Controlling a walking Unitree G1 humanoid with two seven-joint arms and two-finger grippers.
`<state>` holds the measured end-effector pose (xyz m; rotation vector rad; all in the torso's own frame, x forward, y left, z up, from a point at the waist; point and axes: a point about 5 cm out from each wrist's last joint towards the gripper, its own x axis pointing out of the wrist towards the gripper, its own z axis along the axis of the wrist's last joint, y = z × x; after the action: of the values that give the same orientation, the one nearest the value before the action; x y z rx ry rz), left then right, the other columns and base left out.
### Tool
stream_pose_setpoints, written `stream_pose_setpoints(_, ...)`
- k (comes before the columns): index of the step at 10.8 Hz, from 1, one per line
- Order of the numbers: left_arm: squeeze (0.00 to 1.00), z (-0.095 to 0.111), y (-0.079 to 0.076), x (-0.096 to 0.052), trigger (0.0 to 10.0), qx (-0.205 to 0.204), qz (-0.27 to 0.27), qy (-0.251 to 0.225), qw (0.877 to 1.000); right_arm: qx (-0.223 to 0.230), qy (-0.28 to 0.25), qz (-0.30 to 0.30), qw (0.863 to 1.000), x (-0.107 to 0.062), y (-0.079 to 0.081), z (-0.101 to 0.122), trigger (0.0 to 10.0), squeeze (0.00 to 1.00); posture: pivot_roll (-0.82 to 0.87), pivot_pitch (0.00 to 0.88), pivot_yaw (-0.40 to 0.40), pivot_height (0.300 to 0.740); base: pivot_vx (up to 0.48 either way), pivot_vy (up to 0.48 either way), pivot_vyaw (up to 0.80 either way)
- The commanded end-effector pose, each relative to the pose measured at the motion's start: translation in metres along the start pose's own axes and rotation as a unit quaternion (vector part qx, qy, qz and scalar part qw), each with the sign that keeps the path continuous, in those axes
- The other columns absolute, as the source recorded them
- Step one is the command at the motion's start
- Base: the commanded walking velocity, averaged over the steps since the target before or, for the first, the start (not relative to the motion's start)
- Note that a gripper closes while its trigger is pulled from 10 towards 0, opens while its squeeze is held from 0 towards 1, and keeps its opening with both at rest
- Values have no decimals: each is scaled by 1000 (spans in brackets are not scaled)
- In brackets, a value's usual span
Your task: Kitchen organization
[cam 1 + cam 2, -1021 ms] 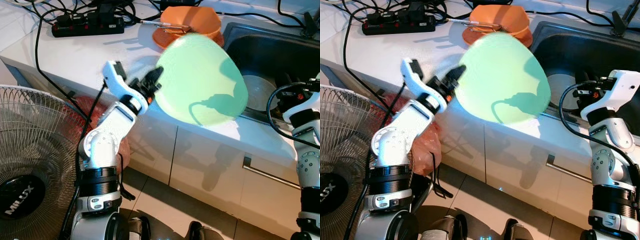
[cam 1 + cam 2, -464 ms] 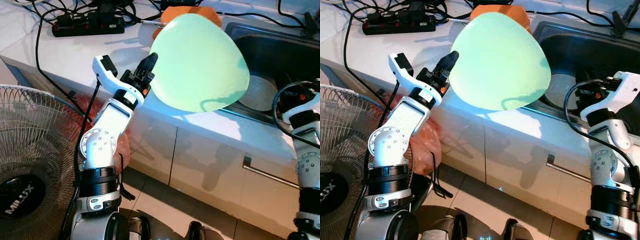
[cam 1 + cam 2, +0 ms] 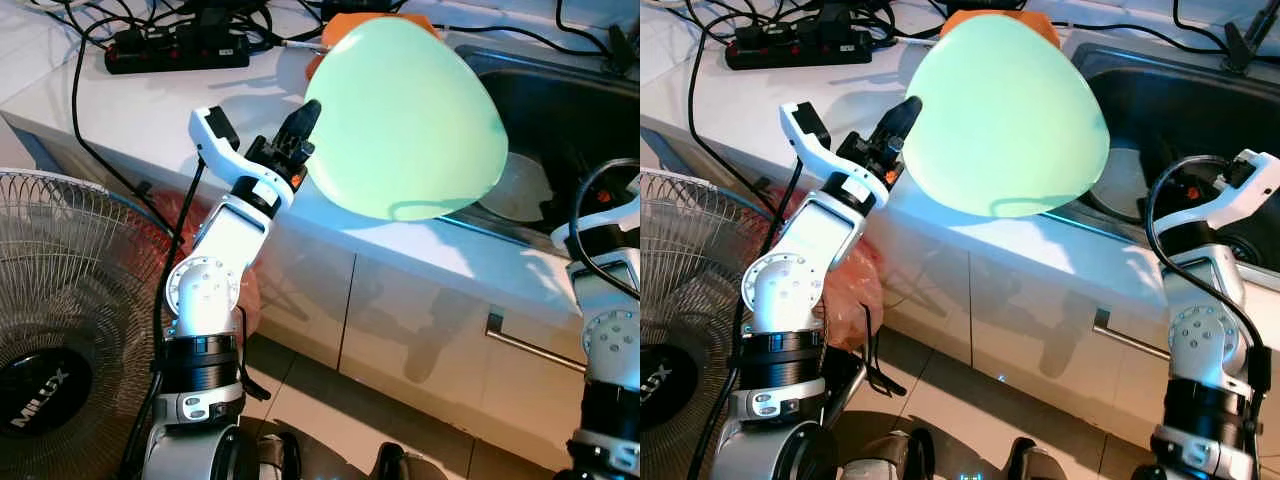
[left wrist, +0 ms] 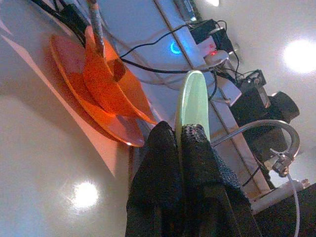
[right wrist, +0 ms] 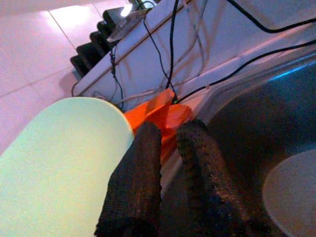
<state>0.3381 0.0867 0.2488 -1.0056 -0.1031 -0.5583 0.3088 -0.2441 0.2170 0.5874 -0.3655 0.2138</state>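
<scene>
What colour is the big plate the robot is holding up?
Pale mint green plate, pinched by the left hand; clearest in the left eye view.

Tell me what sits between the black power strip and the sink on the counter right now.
In the left eye view, orange dishes sit between the power strip and the sink, partly hidden by the green plate gripped at its rim by the left tool.

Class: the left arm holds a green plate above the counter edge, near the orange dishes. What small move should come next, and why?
Probably carry the green plate a little farther toward the orange dishes and lower it. The left tool pinches the plate's rim, and the plate hangs tilted in the air beside the sink, resting on nothing.
</scene>
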Motion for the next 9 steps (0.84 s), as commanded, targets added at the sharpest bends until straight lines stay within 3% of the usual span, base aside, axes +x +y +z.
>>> stream_pose_setpoints(1, 0, -17, -29, 12, 10000, -61, -54, -6, 997, 16, -3, 1, 1000, -5, 1, 2, 10000, 0, 5, 168, 37, 740, 0, 0, 0)
stream_pose_setpoints(9, 0, -17, -29, 12, 10000, -61, -54, -6, 997, 16, -3, 1, 1000, -5, 1, 2, 10000, 0, 5, 168, 37, 740, 0, 0, 0)
